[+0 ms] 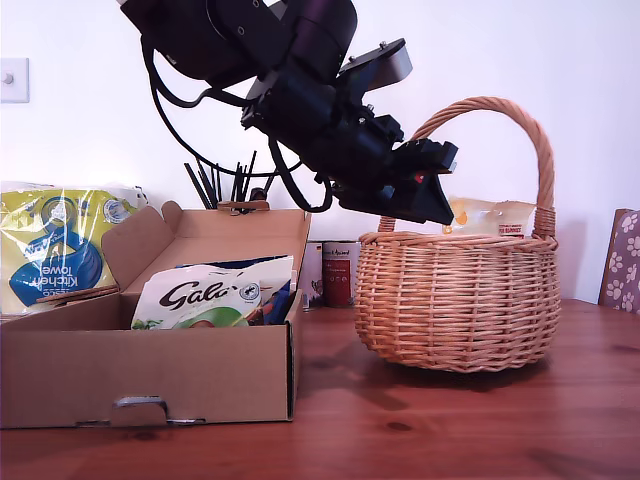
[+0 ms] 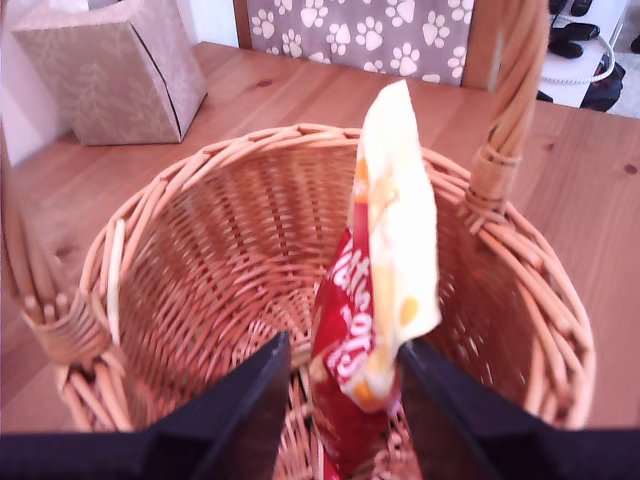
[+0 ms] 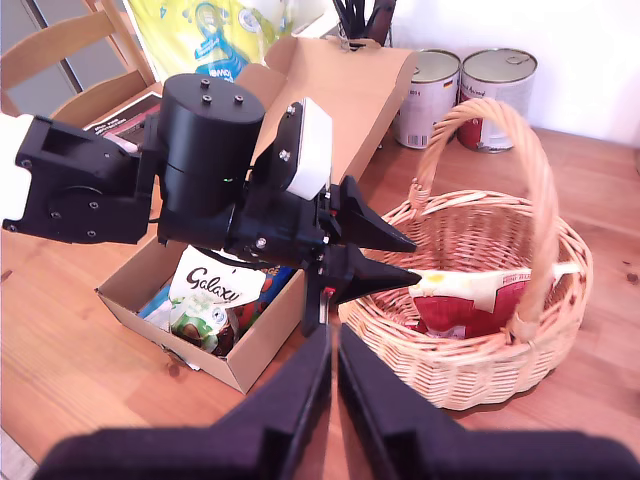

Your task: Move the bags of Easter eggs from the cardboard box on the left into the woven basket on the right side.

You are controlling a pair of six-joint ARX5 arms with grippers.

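Wicker fills your first wrist view: the round light-brown woven basket (image 2: 200, 250) lies below my first gripper (image 2: 340, 400), whose dark jaws stand apart on either side of a glossy yellow-orange and red sweet pouch (image 2: 385, 290) standing on edge inside; contact with either jaw I cannot tell. The exterior view shows only the pouch's pale top (image 1: 490, 215) above the rim, at about three o'clock from the gripper (image 1: 435, 195).

Your second wrist view looks down on it all: my second gripper (image 3: 333, 400) hangs high with its jaws nearly closed on nothing. It shows the pouch lying across the basket (image 3: 470, 370), and two tins (image 3: 465, 90) behind.

A white pouch with dark script lettering (image 1: 205, 295) sits in the shallow brown cardboard box (image 1: 150, 375), at nine o'clock from the basket (image 1: 455, 300) in the exterior view.

Everything rests on a reddish wooden table (image 1: 450, 420) before a white wall; a yellow and blue kitchen towel pack (image 1: 55, 250) stands behind the box, and a paw-print cushion (image 2: 360, 35) lies beyond the basket.
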